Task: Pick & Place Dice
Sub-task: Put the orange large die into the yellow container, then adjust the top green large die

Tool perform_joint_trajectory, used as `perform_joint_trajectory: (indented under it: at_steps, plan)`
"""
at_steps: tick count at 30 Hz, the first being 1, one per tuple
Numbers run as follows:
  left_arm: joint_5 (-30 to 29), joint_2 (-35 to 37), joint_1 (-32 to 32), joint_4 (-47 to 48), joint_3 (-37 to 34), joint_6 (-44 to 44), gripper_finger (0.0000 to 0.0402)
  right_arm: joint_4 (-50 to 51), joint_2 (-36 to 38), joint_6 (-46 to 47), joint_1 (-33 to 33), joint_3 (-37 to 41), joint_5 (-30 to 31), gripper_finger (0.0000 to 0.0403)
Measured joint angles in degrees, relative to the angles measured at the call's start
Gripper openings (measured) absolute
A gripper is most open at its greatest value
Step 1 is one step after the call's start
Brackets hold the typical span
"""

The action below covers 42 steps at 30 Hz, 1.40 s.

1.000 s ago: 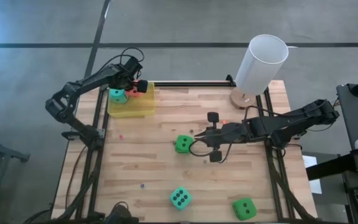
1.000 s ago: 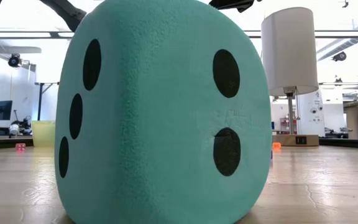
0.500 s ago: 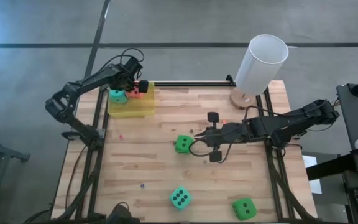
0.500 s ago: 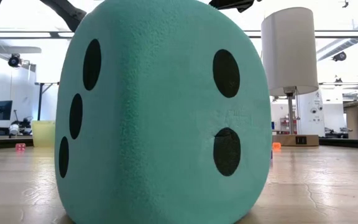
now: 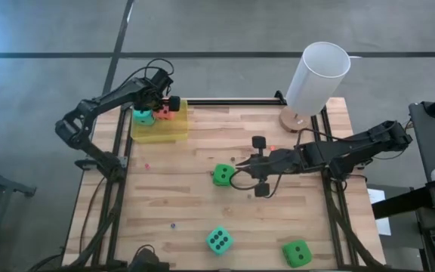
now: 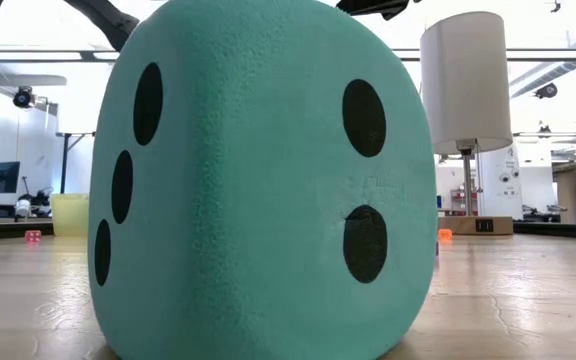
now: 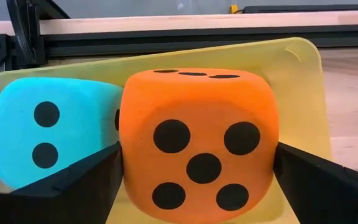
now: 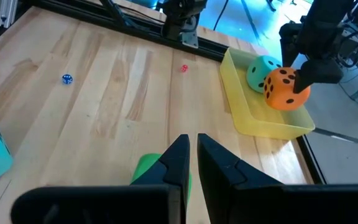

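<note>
Over the yellow tray [image 5: 157, 133] at the table's far-left corner, left tool [image 5: 165, 109] straddles orange die [image 5: 159, 115].

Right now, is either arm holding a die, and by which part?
Nothing is clearly held. The left gripper has its jaws open on either side of the orange die in the yellow tray; the right gripper is shut and empty.

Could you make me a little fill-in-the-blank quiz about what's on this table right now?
1. The orange-red die sits in the yellow ____.
2. Beside it in the tray lies a ____ die.
3. The right hand is next to a bright ____ die.
4. On the orange-red die, the face towards the left hand shows ____ pips.

Missing words: tray; teal; green; five
</note>
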<state>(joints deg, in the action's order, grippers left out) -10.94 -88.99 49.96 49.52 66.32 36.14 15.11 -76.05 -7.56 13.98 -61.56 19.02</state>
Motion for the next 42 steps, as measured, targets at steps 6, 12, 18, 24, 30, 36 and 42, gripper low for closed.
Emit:
perform_joint_trajectory:
  at_steps: [6,12,18,24,30,36,42]
  plan:
    - [-3.3,0.0,0.0,0.9,0.0,0.2,0.0397,0.0,0.0,0.0,0.0,0.0,0.0,0.0028]
    - [-3.9,0.0,0.0,0.8,0.0,-0.1,0.0398,0.0,0.0,-0.1,0.0,0.0,0.0,0.0028]
    - [-4.0,2.8,-0.8,1.7,0.0,-2.5,0.0393,0.0,0.0,0.0,0.0,0.0,0.0,0.0028]
    - [-7.6,12.0,-8.2,1.7,-0.3,-2.7,0.0396,0.0,0.0,-0.1,0.0,0.0,0.0,0.0028]
    - [-9.7,20.4,-22.9,1.7,-4.8,0.0,0.0394,0.0,0.0,0.0,0.0,0.0,0.0,0.0028]
    - [-16.9,25.4,-42.8,0.8,-11.6,11.6,0.0394,0.0,0.0,0.0,0.0,0.0,0.0,0.0028]
    - [-21.9,25.9,-60.6,-1.8,-15.0,15.4,0.0397,0.0,0.0,-0.1,0.0,0.0,0.1,0.0028]
